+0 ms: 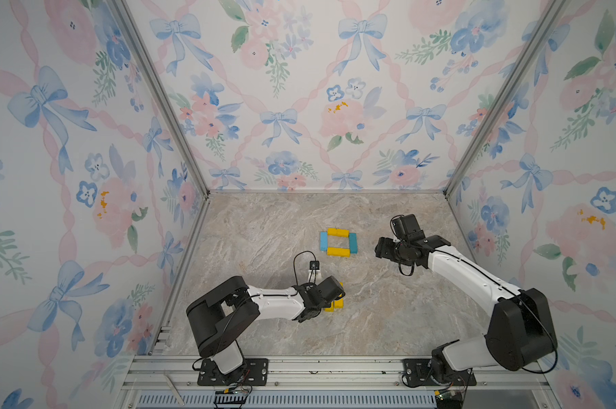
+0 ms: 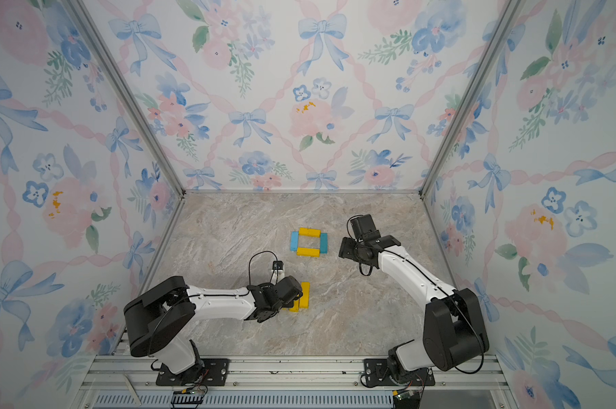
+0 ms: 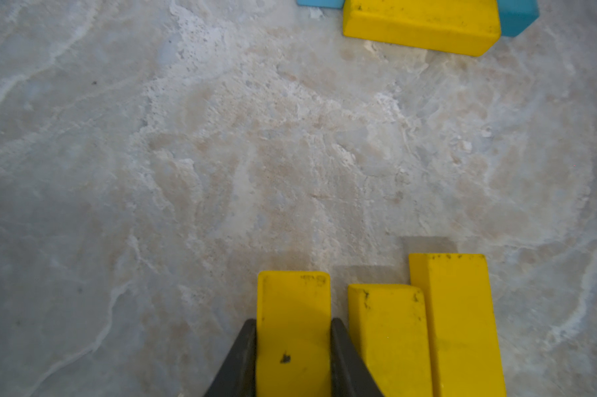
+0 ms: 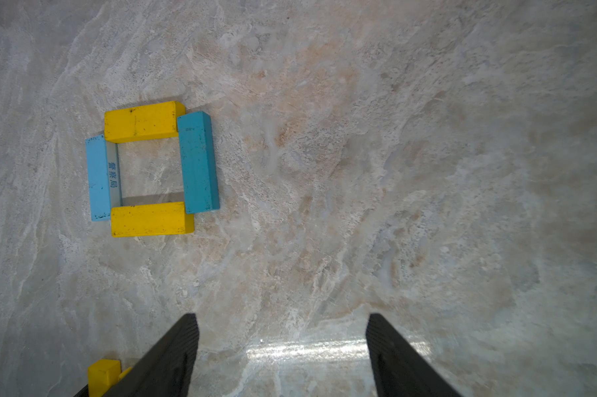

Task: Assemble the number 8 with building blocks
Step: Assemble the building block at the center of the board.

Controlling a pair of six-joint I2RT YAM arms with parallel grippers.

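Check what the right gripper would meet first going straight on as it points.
Likely the bare tabletop: the right gripper, fingers open, frames only marble ahead. The square of blocks lies off to the side of that line; depth is unclear.

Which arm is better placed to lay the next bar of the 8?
Left. The left hand is shut on a yellow bar, next to two spare yellow bars. The right hand is open and empty, beside the finished upper loop and away from the spare bars.
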